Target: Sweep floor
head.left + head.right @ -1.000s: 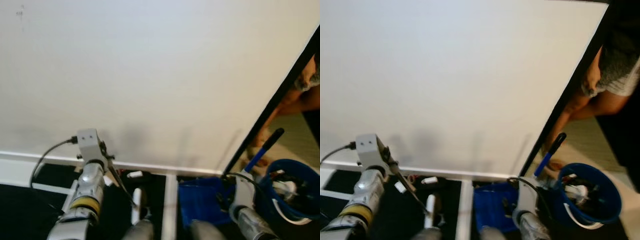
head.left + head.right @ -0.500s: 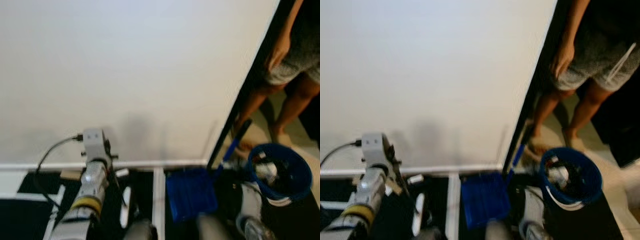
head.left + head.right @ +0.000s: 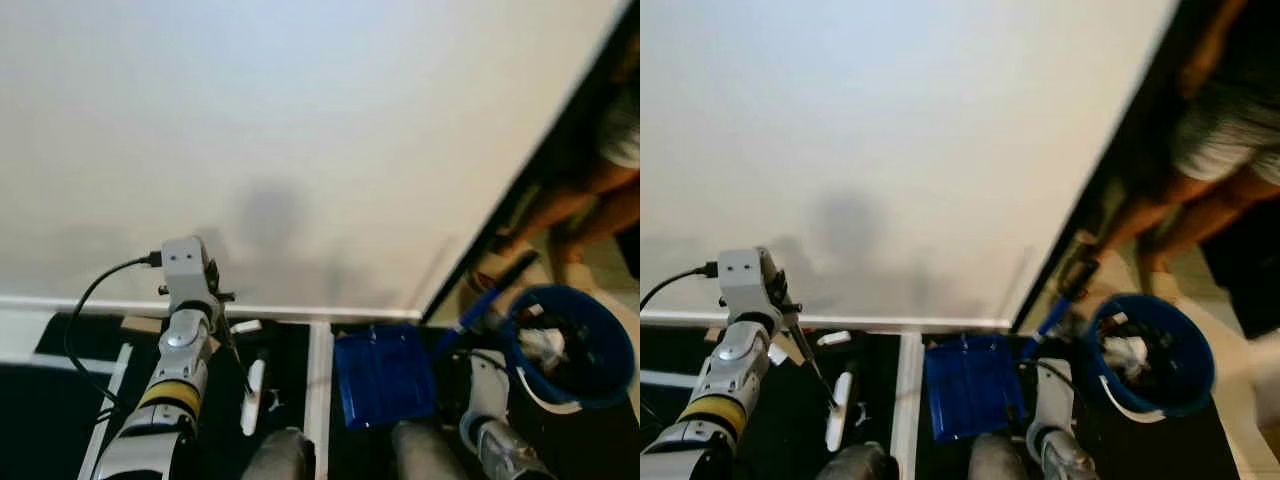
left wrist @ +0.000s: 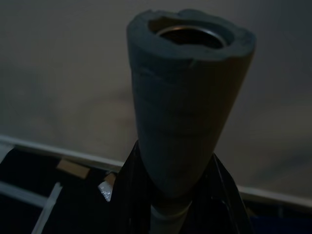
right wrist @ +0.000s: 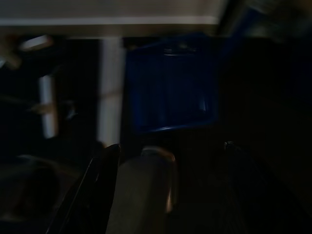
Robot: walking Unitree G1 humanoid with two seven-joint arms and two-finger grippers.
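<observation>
My left gripper (image 4: 176, 195) is shut on the grey padded top of the broom handle (image 4: 187, 97), held up near the white wall. The thin handle slants down to the white brush head (image 3: 254, 396), which rests on the dark floor. A blue dustpan (image 3: 384, 378) lies flat on the floor by the baseboard, its blue and black handle (image 3: 492, 292) slanting up to the right. My right arm (image 3: 486, 400) hangs just right of the pan. Its gripper (image 5: 169, 147) is open, above the floor, with the dustpan (image 5: 168, 83) ahead of it.
A blue bucket (image 3: 597, 395) holding rubbish stands at the right. A person's bare legs (image 3: 1200, 190) stand beyond it by the wall's dark edge. A white strip (image 3: 318, 370) crosses the dark floor. A white scrap (image 3: 246, 326) and a cardboard scrap (image 3: 140, 324) lie by the baseboard.
The whole view has swung and tilted, so the camera moved. The person's legs now stand farther right. Broom, dustpan and bucket keep their places relative to each other.
</observation>
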